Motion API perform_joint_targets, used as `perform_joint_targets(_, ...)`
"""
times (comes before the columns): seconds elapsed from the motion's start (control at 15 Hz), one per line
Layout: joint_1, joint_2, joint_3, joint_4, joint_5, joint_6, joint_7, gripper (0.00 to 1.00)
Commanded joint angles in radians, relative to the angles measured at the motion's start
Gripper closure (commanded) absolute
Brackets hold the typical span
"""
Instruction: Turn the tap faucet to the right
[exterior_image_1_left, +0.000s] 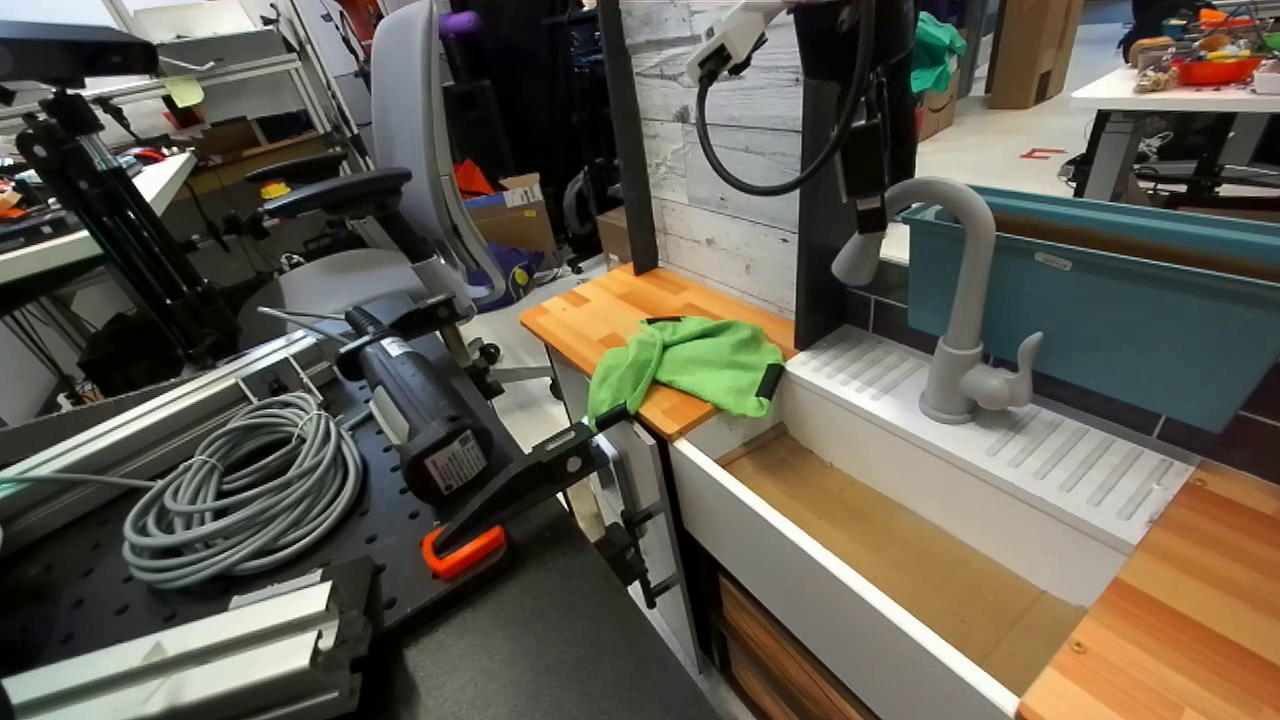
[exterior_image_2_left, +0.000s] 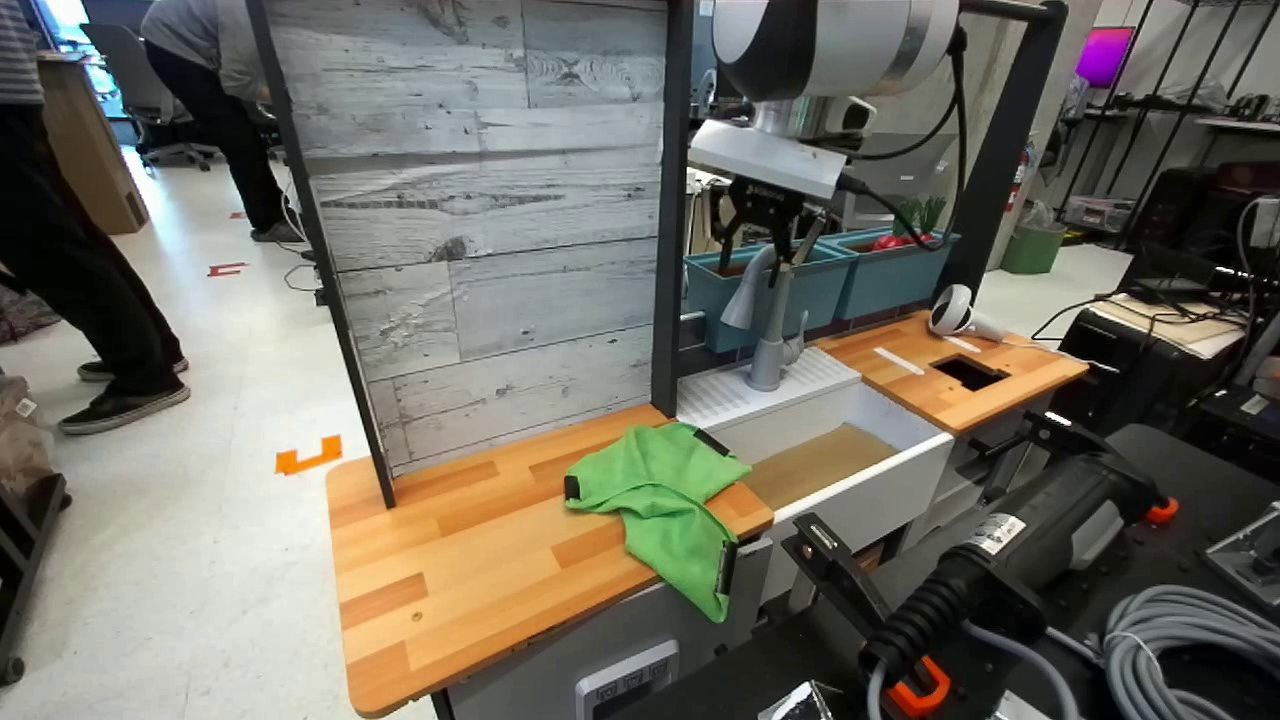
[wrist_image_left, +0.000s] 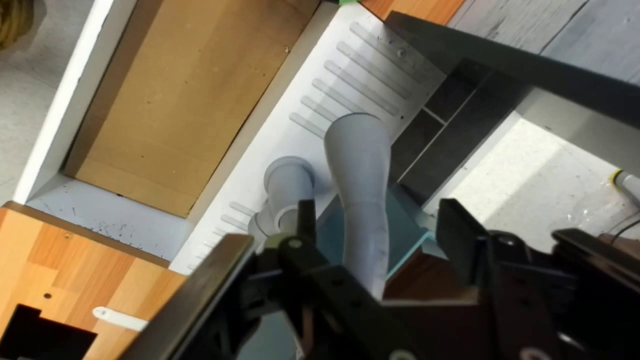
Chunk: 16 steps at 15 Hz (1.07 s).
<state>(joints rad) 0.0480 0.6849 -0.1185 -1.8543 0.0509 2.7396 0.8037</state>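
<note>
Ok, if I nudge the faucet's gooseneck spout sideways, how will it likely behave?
The gooseneck spout looks like a smooth, hard tube, so it should be stiff, though the gripper may slip along it. Where it enters the thicker base, it will probably swivel rather than tip, since that base sits flat on the white ribbed ledge.

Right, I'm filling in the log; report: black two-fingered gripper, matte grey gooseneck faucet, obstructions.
Gripper open, straddling arched spout; contact unclear. Faucet upright, spout not over white rectangular basin. Teal rectangular planter behind, possible snag.
</note>
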Motion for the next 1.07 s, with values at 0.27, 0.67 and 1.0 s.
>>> perform_joint_targets(0.27, -0.003, -0.030, -0.003, -0.009, 0.032, -0.033, -0.114, 0.98)
perform_joint_targets(0.67, 0.001, -0.037, -0.020, -0.012, 0.038, -0.029, -0.097, 0.53)
perform_joint_targets(1.0, -0.002, -0.039, -0.038, -0.003, 0.049, -0.024, -0.092, 0.66)
